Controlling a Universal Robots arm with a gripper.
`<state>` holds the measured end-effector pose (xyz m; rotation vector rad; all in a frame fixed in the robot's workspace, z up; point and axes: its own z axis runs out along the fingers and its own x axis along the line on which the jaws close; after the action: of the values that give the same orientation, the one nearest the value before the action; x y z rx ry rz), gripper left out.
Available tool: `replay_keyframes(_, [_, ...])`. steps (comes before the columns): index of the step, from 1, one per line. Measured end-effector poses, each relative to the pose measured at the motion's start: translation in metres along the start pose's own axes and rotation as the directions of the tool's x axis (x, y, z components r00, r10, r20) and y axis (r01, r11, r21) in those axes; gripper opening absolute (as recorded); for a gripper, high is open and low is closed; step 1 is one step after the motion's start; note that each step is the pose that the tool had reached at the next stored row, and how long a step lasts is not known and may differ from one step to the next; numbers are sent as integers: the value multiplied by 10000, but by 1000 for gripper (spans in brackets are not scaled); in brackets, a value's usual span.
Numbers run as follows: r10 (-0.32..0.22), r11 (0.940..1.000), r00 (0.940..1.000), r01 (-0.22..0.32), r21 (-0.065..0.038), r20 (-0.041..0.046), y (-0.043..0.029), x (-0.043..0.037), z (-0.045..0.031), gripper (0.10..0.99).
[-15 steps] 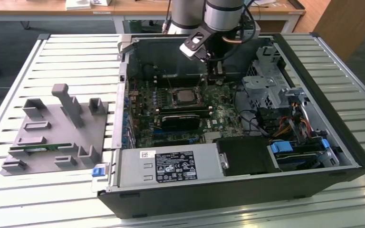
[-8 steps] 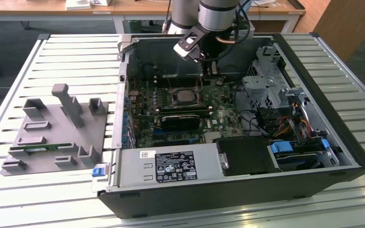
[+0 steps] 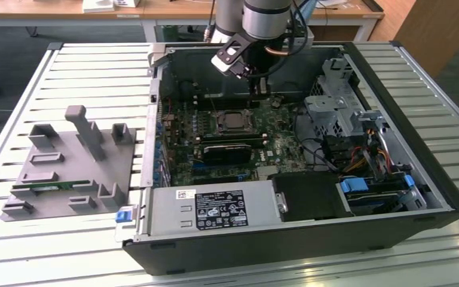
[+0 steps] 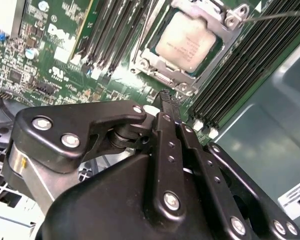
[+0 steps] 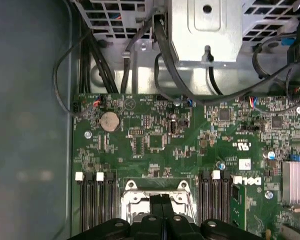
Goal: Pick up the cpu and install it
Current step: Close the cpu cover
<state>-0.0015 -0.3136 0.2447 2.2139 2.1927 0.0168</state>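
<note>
The cpu point(image 3: 231, 121) lies flat in the metal socket frame point(image 3: 216, 114) on the green motherboard point(image 3: 183, 161) inside the open computer case; its silver top faces up. In the second wrist view the cpu point(image 4: 186, 42) sits in the frame just beyond the fingertips. My gripper point(image 3: 255, 95) hangs over the board just behind the socket, shut with nothing between its fingers. In both wrist views the black fingers point(image 4: 166, 125) point(image 5: 155, 202) press together, and in the first wrist view they cover the middle of the socket frame point(image 5: 131, 197).
A grey fixture tray point(image 3: 62, 173) with upright posts and a green memory stick point(image 3: 50, 186) stands on the slatted table at the exterior view's left. Inside the case are a power supply point(image 3: 213, 209), a black block point(image 3: 229, 149), a drive cage point(image 3: 333, 107) and cables point(image 3: 325, 155).
</note>
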Motion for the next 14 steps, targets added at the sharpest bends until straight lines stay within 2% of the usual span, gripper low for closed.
replay_keyframes(8, [1,10000,10000,-1,0,-1,-113,-1,3,106])
replay_keyframes(14, [1,10000,10000,-1,0,-1,-131,-11,51,106])
